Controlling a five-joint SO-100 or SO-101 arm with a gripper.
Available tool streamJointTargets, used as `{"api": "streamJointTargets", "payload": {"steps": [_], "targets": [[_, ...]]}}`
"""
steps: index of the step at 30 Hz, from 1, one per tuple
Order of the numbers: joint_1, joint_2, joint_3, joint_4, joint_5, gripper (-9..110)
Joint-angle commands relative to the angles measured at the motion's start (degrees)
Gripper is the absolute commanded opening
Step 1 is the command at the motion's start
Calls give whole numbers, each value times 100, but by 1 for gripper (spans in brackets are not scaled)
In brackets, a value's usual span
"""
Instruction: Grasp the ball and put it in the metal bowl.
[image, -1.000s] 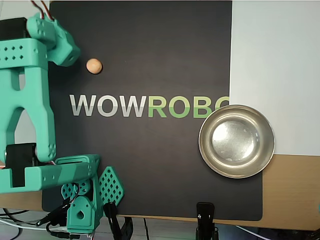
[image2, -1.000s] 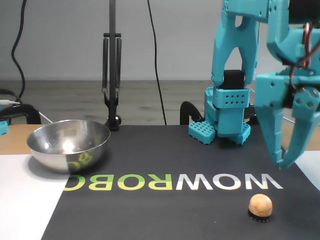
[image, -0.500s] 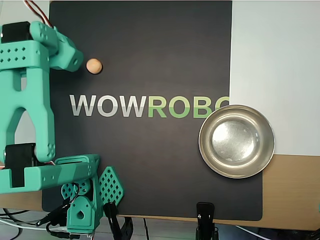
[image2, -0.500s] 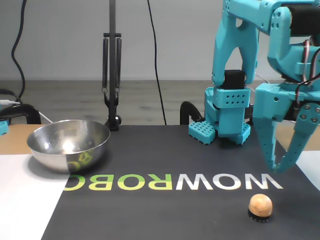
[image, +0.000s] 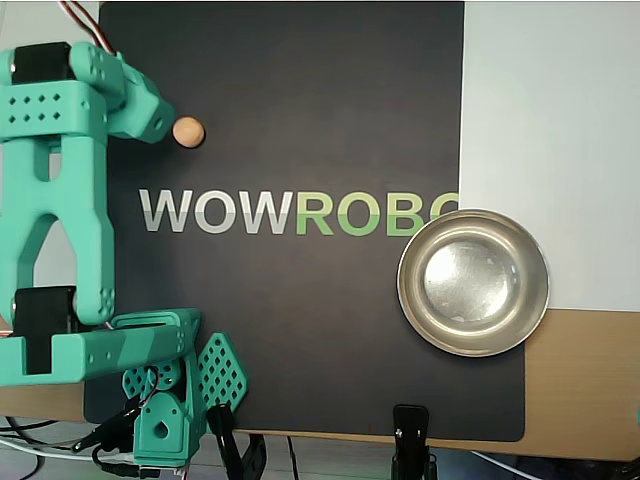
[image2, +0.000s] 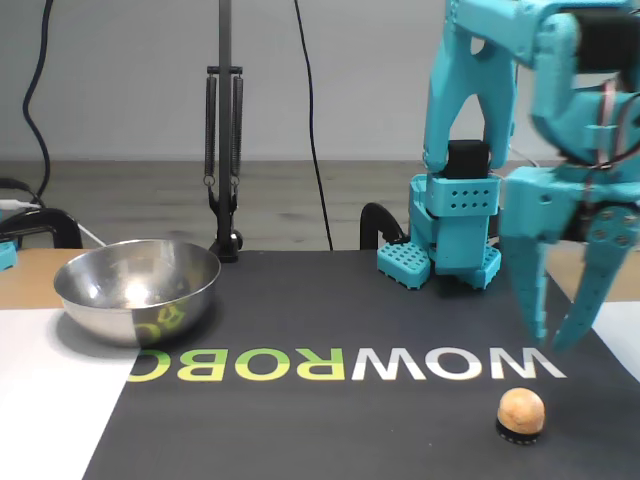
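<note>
Black mat – ball, metal bowl on it

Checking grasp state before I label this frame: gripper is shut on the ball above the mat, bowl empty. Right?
Not quite. The gripper is open and holds nothing; the fixed view shows its fingers spread above the ball, which sits on the black mat. The metal bowl is indeed empty, as the overhead view shows.

Matt tan ball, shiny steel bowl, matt black mat
</note>
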Motion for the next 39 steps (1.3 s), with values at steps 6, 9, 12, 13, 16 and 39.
{"api": "streamJointTargets", "payload": {"steps": [6, 9, 12, 13, 16, 39], "targets": [[167, 26, 88, -44, 26, 19], [176, 35, 79, -44, 26, 19], [220, 35, 79, -44, 35, 20], [246, 35, 79, -44, 35, 20], [255, 35, 79, -44, -9, 20], [352, 105, 299, -9, -26, 34]]}}
